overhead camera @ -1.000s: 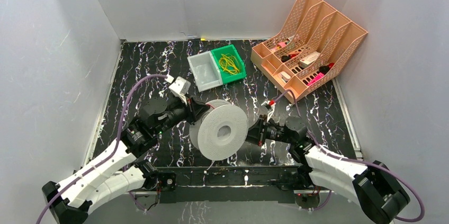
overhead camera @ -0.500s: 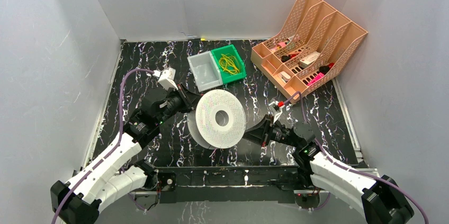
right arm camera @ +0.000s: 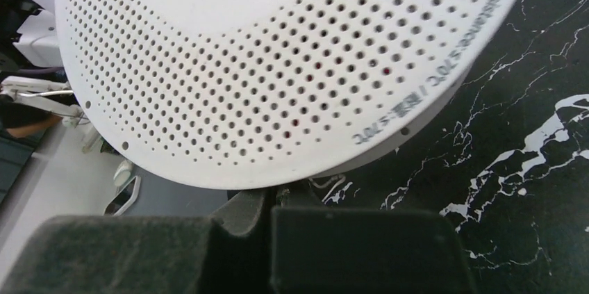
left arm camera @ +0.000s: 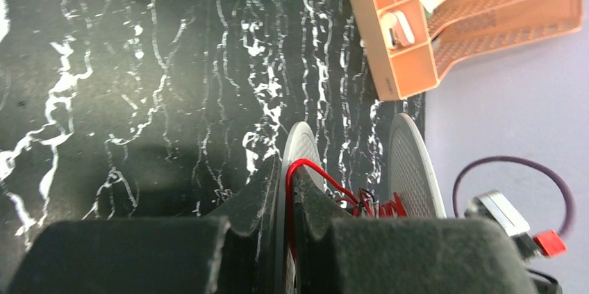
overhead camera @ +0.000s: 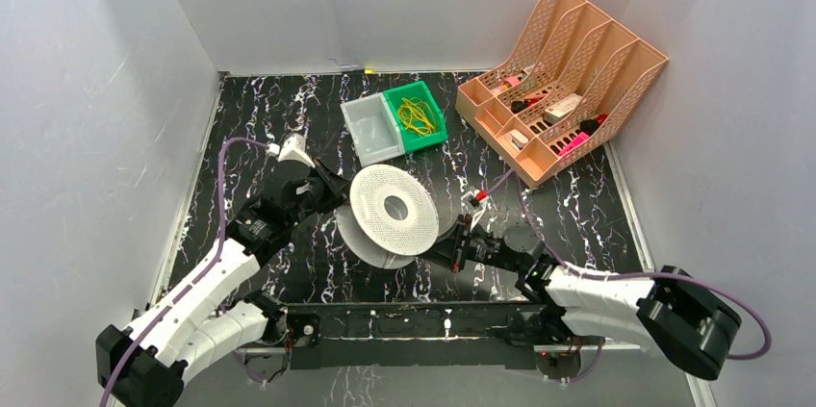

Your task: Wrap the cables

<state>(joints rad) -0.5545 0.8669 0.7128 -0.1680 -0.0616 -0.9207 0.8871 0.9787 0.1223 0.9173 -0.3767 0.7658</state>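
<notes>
A white perforated spool (overhead camera: 419, 229) is held tilted above the middle of the table. My left gripper (overhead camera: 339, 193) is shut on the rim of its lower flange. In the left wrist view the thin red cable (left arm camera: 324, 174) loops over the flange edge, pinched between the fingers (left arm camera: 264, 190), then runs to red turns on the core beside the other flange (left arm camera: 415, 169). My right gripper (overhead camera: 443, 255) is shut just under the spool's right rim. In the right wrist view its tips (right arm camera: 274, 197) lie below the flange (right arm camera: 278, 85), and I see nothing between them.
A green bin (overhead camera: 433, 128) with a yellow wire tangle and a clear bin (overhead camera: 371, 130) stand behind the spool. An orange file organiser (overhead camera: 563, 70) fills the back right corner. Grey walls close three sides. Purple cords trail from both arms.
The spool has moved left and back and now lies flatter, carried by the left gripper. The right arm has moved only slightly leftward, under the spool's rim.
</notes>
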